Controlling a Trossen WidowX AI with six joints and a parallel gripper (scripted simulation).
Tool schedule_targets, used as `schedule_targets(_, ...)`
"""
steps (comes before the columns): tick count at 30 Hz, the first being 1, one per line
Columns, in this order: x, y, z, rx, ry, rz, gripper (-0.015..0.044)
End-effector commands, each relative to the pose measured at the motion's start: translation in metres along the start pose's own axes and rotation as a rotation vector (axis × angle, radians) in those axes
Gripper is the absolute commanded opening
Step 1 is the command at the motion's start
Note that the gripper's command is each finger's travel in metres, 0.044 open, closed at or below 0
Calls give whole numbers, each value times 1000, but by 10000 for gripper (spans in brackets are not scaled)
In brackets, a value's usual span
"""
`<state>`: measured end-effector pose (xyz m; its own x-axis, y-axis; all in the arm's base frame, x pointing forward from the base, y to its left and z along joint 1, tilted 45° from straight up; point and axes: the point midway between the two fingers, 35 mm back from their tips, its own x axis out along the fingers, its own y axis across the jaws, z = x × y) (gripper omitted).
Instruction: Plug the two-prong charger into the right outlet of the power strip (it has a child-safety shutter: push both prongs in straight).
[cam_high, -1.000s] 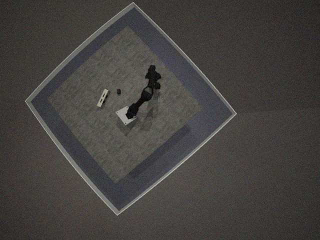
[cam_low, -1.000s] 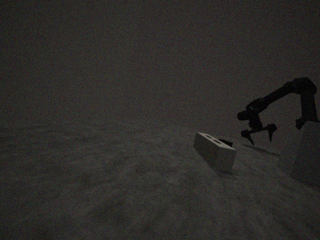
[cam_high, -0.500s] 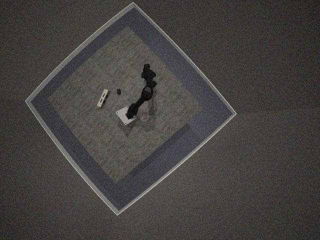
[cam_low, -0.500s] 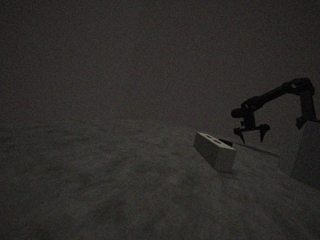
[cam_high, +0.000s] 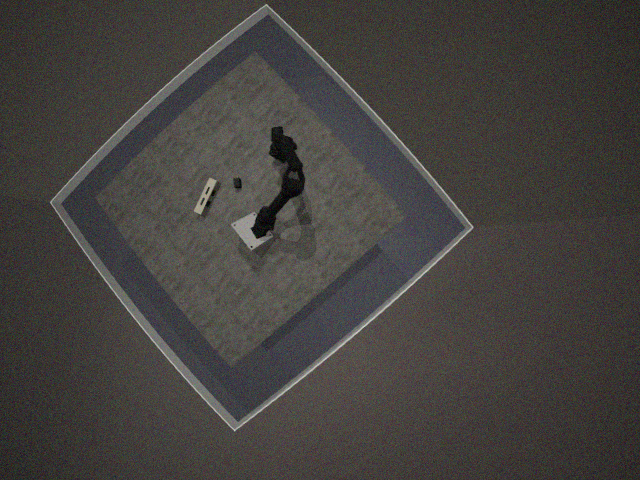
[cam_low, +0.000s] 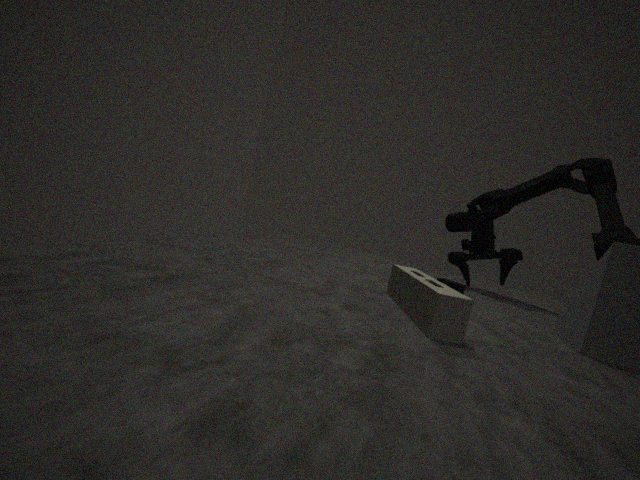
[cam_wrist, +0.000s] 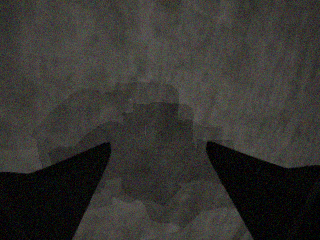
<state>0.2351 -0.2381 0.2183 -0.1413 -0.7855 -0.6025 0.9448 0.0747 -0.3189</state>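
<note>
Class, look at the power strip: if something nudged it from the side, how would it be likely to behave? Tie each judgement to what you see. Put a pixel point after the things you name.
The power strip (cam_high: 198, 211) (cam_low: 445, 317) would probably keep its shape, since its edges look straight and box-like. Its flat faces suggest sliding rather than rolling. Being narrow and fairly tall, it might tip if pushed high on its long side.

arm bent, jaws (cam_high: 277, 147) (cam_low: 484, 284) open, pointing down; holding nothing

Matt black gripper (cam_high: 277, 149) (cam_low: 484, 284) (cam_wrist: 159, 146) fingers.
</note>
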Motion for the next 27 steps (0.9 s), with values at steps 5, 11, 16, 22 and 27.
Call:
schedule_targets(5, -9, 31, -29, -97, 26, 55, 440)
schedule_targets(11, -19, 52, -49, -170, 33, 91, 440)
schedule_targets(16, -27, 67, -67, -227, 37, 119, 440)
schedule_targets(22, -37, 81, -90, -285, 39, 151, 440)
schedule_targets(27, -45, 93, -110, -343, 40, 174, 440)
